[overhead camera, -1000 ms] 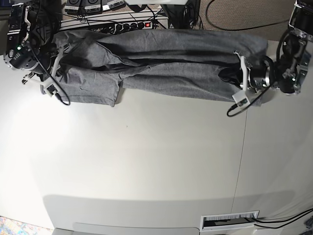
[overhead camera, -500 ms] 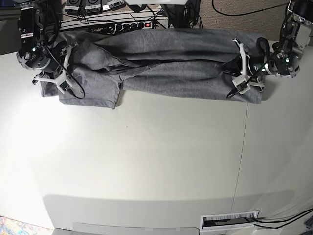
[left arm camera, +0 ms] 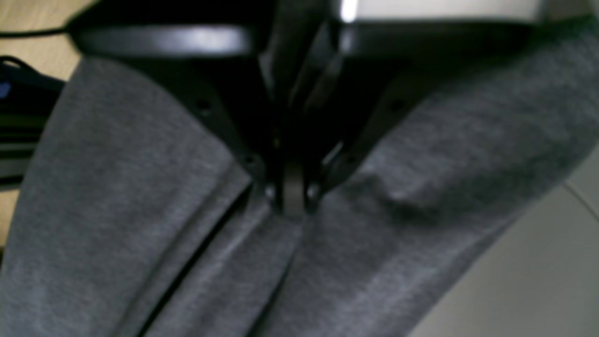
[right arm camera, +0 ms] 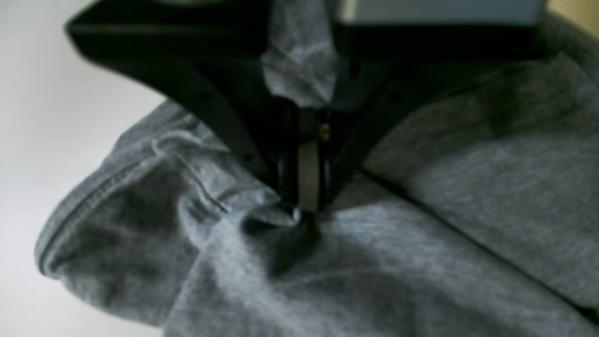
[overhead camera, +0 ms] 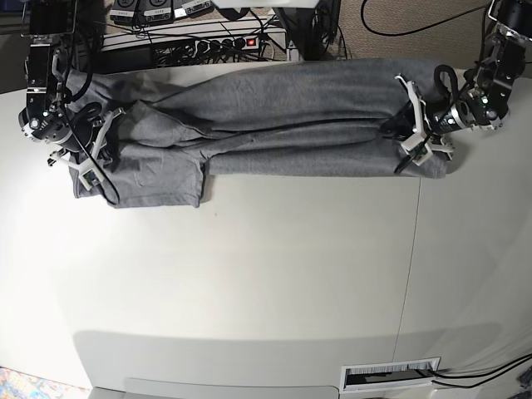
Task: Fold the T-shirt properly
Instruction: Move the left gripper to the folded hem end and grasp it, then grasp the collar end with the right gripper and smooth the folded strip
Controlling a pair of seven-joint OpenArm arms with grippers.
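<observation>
The grey T-shirt (overhead camera: pixel 266 116) lies stretched sideways along the far side of the white table (overhead camera: pixel 249 274), a sleeve (overhead camera: pixel 158 179) spread flat at the left. My left gripper (overhead camera: pixel 396 131) is at the shirt's right end, shut on a pinch of cloth. The left wrist view shows its fingertips (left arm camera: pixel 292 199) closed on the T-shirt (left arm camera: pixel 140 210). My right gripper (overhead camera: pixel 106 140) is shut on the shirt near its left end. In the right wrist view its fingertips (right arm camera: pixel 304 203) pinch a bunched fold of the T-shirt (right arm camera: pixel 374 262) beside a stitched hem (right arm camera: pixel 93 201).
Just beyond the table's far edge sit a power strip (overhead camera: pixel 216 41) and tangled cables. A seam (overhead camera: pixel 411 249) runs down the table on the right. At the near edge there is a slot with black cables running out of it.
Both grippers stayed shut on the shirt and shifted with it. The cloth keeps much the same folds, and the left sleeve has moved nearer to the front.
</observation>
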